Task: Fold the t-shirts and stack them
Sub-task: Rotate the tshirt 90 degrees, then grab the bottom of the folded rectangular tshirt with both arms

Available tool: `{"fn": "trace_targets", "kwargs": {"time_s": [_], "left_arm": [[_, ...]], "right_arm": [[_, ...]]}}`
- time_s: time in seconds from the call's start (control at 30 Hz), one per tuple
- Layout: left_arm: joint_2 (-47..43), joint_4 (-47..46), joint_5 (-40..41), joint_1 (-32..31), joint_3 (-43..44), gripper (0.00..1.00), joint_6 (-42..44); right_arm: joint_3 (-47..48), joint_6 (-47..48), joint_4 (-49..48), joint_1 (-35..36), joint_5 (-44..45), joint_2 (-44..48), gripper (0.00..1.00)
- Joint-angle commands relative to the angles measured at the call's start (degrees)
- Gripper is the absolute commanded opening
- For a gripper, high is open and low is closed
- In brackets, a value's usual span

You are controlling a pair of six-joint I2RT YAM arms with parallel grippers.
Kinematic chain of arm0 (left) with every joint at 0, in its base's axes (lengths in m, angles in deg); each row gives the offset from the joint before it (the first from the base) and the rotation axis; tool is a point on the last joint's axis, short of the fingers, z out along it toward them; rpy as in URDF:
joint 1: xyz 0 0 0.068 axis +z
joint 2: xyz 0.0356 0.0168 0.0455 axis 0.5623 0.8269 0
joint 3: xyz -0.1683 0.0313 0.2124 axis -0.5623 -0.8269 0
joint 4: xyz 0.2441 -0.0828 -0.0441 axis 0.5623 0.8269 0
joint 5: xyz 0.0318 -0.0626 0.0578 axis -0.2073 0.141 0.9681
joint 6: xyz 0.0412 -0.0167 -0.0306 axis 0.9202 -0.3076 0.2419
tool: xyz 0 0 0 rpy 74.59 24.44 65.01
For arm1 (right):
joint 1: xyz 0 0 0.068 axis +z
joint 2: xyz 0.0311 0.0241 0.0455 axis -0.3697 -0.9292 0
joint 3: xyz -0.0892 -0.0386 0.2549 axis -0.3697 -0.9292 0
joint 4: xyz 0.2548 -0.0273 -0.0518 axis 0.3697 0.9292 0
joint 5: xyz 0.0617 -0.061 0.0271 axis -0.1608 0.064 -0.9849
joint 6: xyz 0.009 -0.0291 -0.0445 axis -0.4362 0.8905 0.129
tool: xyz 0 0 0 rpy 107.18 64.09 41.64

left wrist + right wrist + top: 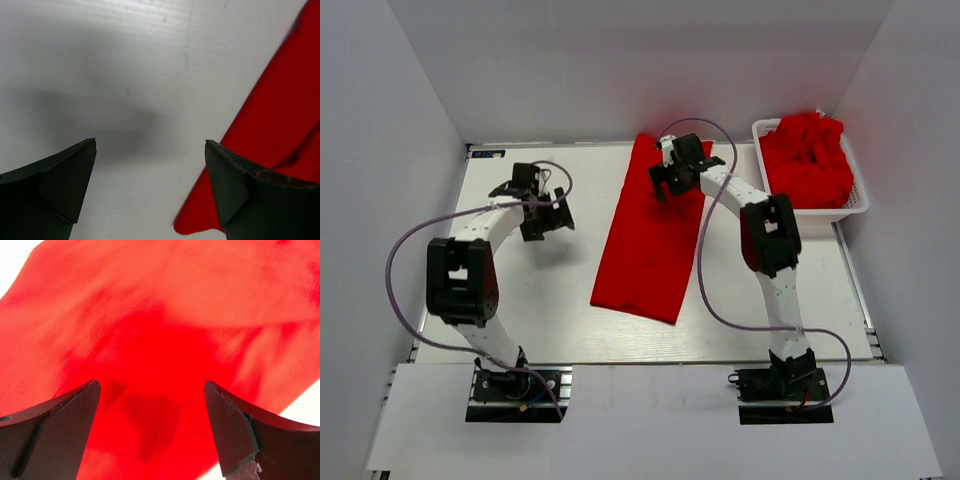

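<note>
A red t-shirt [650,240] lies folded into a long strip down the middle of the table, its far end near the back wall. My right gripper [665,180] hangs open and empty above the strip's far part; the right wrist view shows red cloth [160,340] beneath the spread jaws. My left gripper [552,215] is open and empty over bare table, left of the strip; the left wrist view shows the shirt's edge [270,130] at the right. More red t-shirts [807,158] are heaped in the basket.
A white slatted basket [858,195] stands at the back right corner. The white table [540,300] is walled at back and sides. Purple cables loop from both arms.
</note>
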Motion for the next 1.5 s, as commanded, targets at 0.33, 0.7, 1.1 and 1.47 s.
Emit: {"fn": "trace_targets", "kwargs": {"time_s": [0.33, 0.7, 1.1, 1.47], "left_arm": [[-18.8, -4.3, -8.0, -5.9, -20.4, 1.0, -0.1], [-19.9, -5.8, -2.0, -18.1, -29.2, 0.97, -2.1], [-15.7, -9.0, 1.9, -25.0, -30.3, 0.81, -2.7], [-14.1, -13.0, -0.1, -27.9, -34.4, 0.56, -4.1]], "right_arm": [[-43.8, -8.8, 3.4, 8.7, -0.2, 42.0, 0.9], [-64.4, -39.5, 10.8, 15.2, -2.5, 55.1, 0.89], [-65.9, -41.0, 5.1, 18.6, -11.1, 49.4, 0.69], [-68.5, -41.3, 1.3, 19.3, -13.7, 45.4, 0.58]]}}
